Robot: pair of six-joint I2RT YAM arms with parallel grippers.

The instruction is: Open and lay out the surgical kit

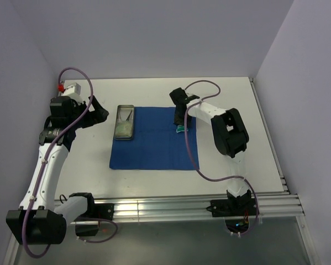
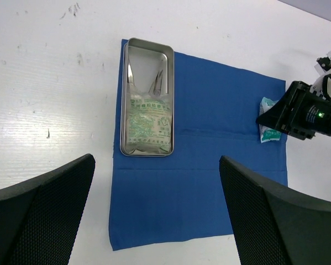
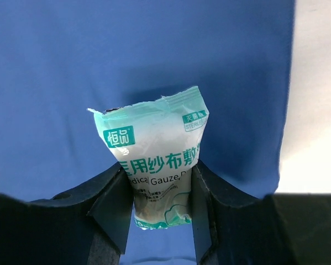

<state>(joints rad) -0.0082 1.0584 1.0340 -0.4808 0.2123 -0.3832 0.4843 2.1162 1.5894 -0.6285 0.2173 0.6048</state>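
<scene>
1. Blue cloth wrap [image 1: 154, 146] lies spread flat at mid-table.
2. Steel tray [image 2: 148, 47] sits on the cloth's far-left corner. One packet [image 2: 148, 124] lies inside it over thin steel instruments [image 2: 157, 83], possibly scissors or tweezers; view too poor to tell.
3. Right fingers [image 3: 113, 204] pinch a green-white gauze packet [image 3: 157, 149] by the cloth's right edge.
4. Left fingers [image 2: 49, 210] are spread wide, holding nothing, over the table's left side.

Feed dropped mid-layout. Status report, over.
Left gripper open, hovering left of tray. Right gripper shut on gauze packet at blue cloth's right edge. Second packet and steel tools in tray. Nothing in the way.
</scene>
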